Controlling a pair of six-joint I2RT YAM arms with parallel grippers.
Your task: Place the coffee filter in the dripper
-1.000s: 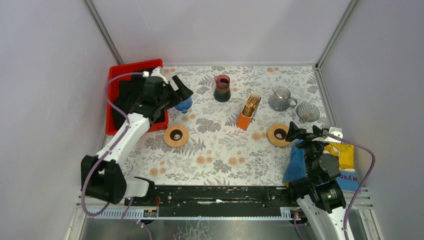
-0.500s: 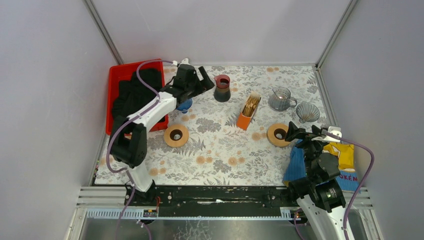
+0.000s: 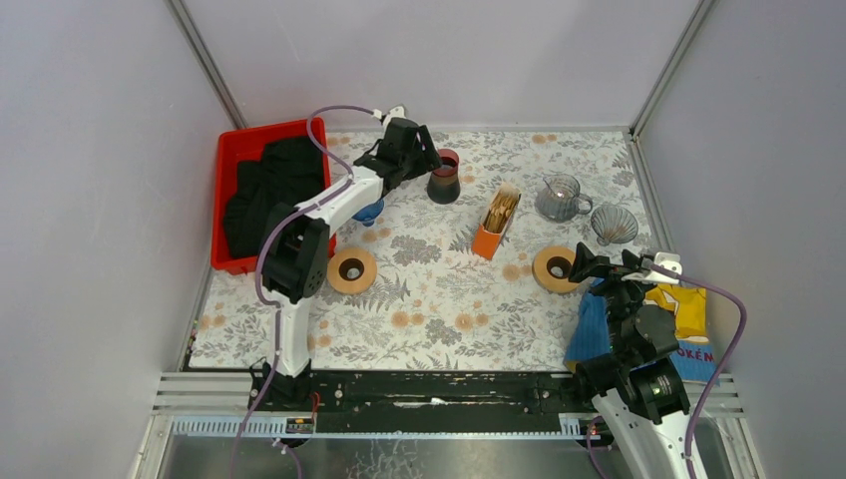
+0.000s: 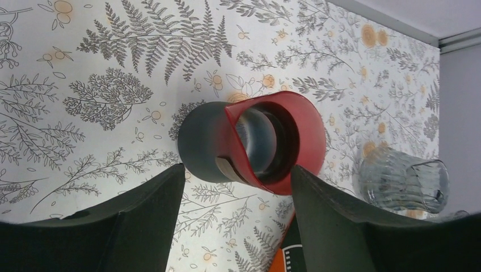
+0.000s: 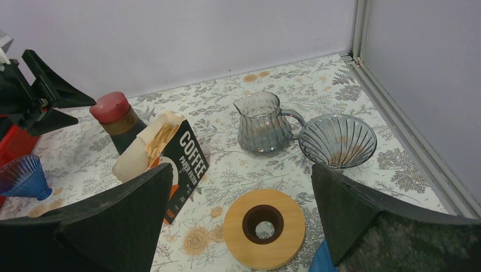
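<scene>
The left jaws stand wide apart and hold nothing; in the left wrist view they frame a dark pot [image 4: 255, 147] with a red top, which stands upright on the tabletop [image 4: 113, 68] between them but untouched. The right jaws are likewise spread and empty, held well up near the right wooden ring [image 5: 264, 228]. The filters [image 5: 148, 148] sit as a nested stack of pale paper in an open orange box [image 5: 184, 164] marked COFFEE, mid-tabletop, between the pot and a glass jug [image 5: 261, 124]. A glass dripper [image 5: 337, 140] stands just beside the jug at the far right, and a blue dripper [image 5: 21, 177] stands at the left near a red bin [image 3: 231, 160]; which of the two is meant I cannot tell. No filter is out of the box yet, so the task looks barely begun. A filter should be very light, thin and limp, quick to crease or tear under a hard pinch, and apt to cling to its neighbours so that several lift together. The best hold is probably the upper edge where the paper fans out of the box mouth, taken with a gentle pinch on one sheet. The box itself looks light and may tip or ride up with the pull.
</scene>
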